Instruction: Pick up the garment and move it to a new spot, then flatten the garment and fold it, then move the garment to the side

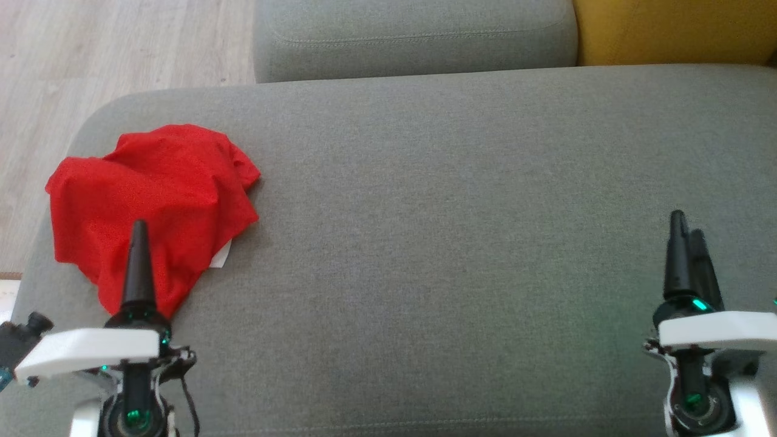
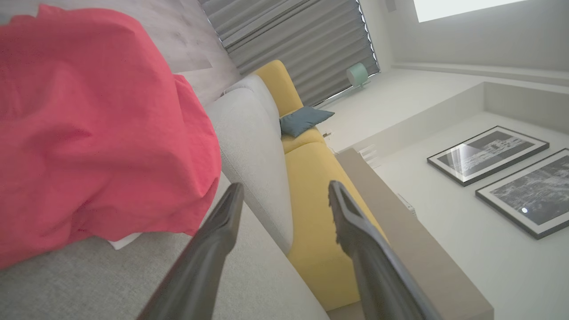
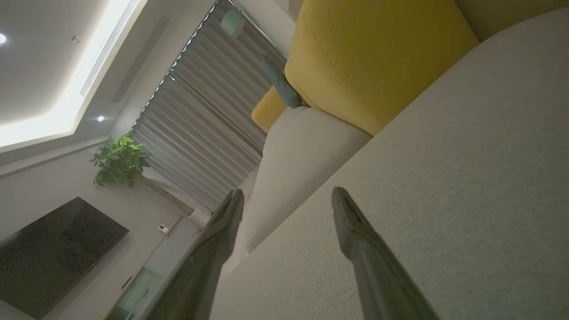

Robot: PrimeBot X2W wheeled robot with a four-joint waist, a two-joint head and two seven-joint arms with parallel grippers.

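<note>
Head view shows the crumpled red garment (image 1: 152,200) at nine o'clock on the grey sofa cushion (image 1: 455,212), left gripper (image 1: 139,226) at seven, right gripper (image 1: 686,222) at five, both spread wide, holding nothing.

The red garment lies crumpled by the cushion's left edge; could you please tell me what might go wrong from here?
1. The red garment reaches the left rim of the grey cushion, so a clumsy pull could drop it onto the wooden floor.
2. It is bunched in folds, so the open left gripper near it may pinch several layers at once, making flattening harder.
</note>
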